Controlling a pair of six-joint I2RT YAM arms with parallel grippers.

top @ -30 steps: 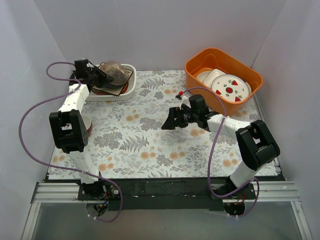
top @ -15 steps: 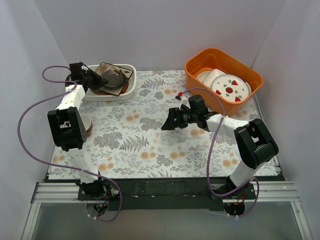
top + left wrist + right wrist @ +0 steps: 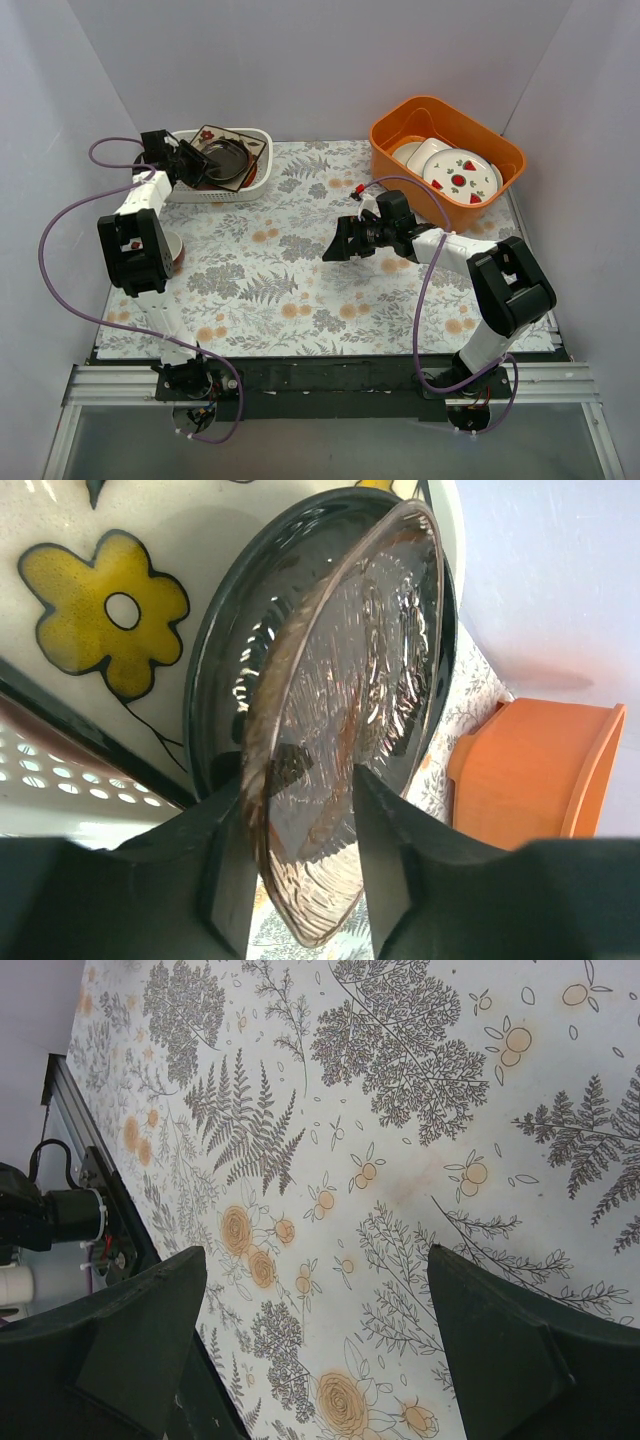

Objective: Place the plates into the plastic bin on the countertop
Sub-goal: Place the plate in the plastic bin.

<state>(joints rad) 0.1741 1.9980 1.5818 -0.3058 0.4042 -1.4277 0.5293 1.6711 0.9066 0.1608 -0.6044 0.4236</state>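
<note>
A brownish glass plate [image 3: 340, 730] stands on edge against a dark round dish [image 3: 215, 710] in the plastic bin [image 3: 255, 181] at the desk's [image 3: 300, 290] far left corner, beside a cream flowered plate [image 3: 90, 630]. My left tool [image 3: 297, 810] has its jaws partly apart on either side of the glass plate's rim; I cannot tell whether they grip it. My right tool [image 3: 318, 1260] hovers wide open and empty over mid-desk. An orange tub [image 3: 400, 125] holding strawberry plates [image 3: 462, 178] sits at the far right corner.
</note>
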